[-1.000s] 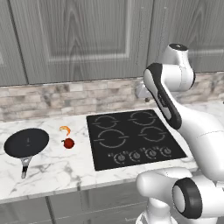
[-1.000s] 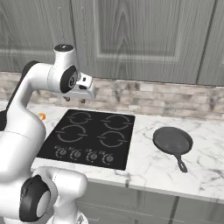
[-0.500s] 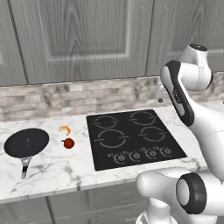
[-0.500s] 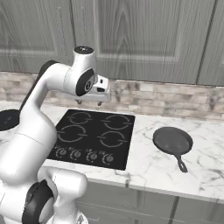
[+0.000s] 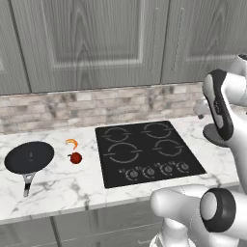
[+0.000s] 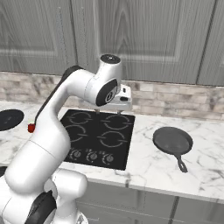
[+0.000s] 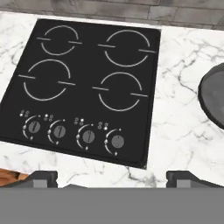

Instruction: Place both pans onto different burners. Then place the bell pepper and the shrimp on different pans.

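Count it off: two pans on the marble, the black pan point(image 5: 29, 157) and the dark grey pan point(image 6: 172, 141); four burners point(image 7: 121, 97) ringed on one cooktop point(image 7: 148, 83); four knob dials point(image 7: 88, 136) in a row; one bell pepper point(image 5: 75, 157); one shrimp point(image 5: 72, 143).
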